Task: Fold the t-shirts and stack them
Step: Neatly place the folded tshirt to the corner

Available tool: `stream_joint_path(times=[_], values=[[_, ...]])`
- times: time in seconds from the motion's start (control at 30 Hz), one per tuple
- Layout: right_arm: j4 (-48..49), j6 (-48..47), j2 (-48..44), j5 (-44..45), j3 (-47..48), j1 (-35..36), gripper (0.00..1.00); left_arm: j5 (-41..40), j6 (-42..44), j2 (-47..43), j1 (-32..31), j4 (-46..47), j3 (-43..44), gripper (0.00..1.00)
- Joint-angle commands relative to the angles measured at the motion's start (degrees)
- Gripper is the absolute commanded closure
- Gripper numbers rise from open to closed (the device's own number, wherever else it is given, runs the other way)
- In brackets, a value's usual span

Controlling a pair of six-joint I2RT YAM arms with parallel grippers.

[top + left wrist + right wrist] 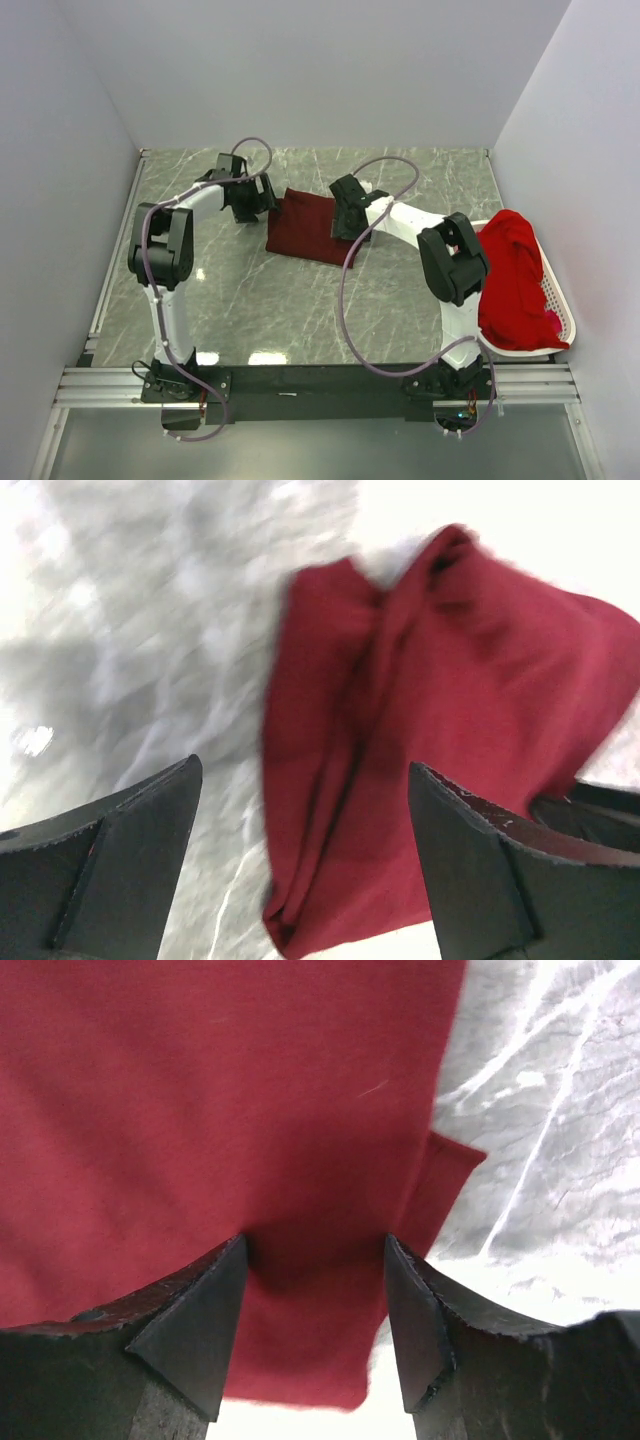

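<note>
A dark maroon t-shirt (305,230) lies folded into a rough rectangle on the marble table, at the middle back. My left gripper (266,203) hovers at its left edge, jaws wide open. In the left wrist view the left gripper (305,770) is empty, and the maroon t-shirt (450,680) lies rumpled below it. My right gripper (346,218) is over the shirt's right end. The right wrist view shows the right gripper (315,1245) open just above the flat maroon t-shirt (200,1090), holding nothing. Bright red t-shirts (510,275) are heaped in the basket.
A white perforated basket (566,312) stands at the table's right edge beside the right arm. White walls close in the table at the back and on both sides. The arms' bases sit on the rail at the near edge.
</note>
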Motion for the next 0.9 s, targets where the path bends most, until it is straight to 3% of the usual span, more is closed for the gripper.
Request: stream_joint_path(times=[0.0, 0.17, 0.3, 0.5, 0.6, 0.67, 0.73, 0.87], values=[[0.86, 0.01, 0.83, 0.86, -0.39, -1.44, 0.37, 5.66, 5.37, 3.62, -0.7, -2.98, 4.64, 0.1], [1.65, -0.25, 1.01, -0.28, -1.18, -3.64, 0.37, 6.81, 7.83, 8.1, -2.63, -6.24, 7.63, 0.11], [1.13, -0.87, 1.1, -0.81, 0.05, -4.44, 0.37, 0.68, 8.27, 9.6, -4.48, -8.61, 8.25, 0.14], [0.16, -1.57, 1.98, -1.6, 3.39, -4.61, 0.37, -2.06, 8.1, 12.06, -7.64, -10.11, 9.39, 0.27], [-0.37, -2.36, 1.1, -1.43, 4.62, -4.61, 0.36, -3.64, 7.48, 12.24, -8.35, -10.46, 9.83, 0.46], [-0.54, -2.8, -0.65, -1.51, 5.59, -4.7, 0.31, -6.36, 6.96, 11.97, -8.35, -10.81, 10.53, 0.69], [-1.07, -2.89, -3.36, -1.86, 6.38, -4.79, 0.27, -10.48, 6.69, 11.54, -8.35, -13.34, 13.15, 0.99], [-2.39, -2.45, -9.52, -2.3, 6.3, -4.7, 0.26, -24.63, 8.26, 10.57, -7.39, -17.22, 18.96, 0.99]])
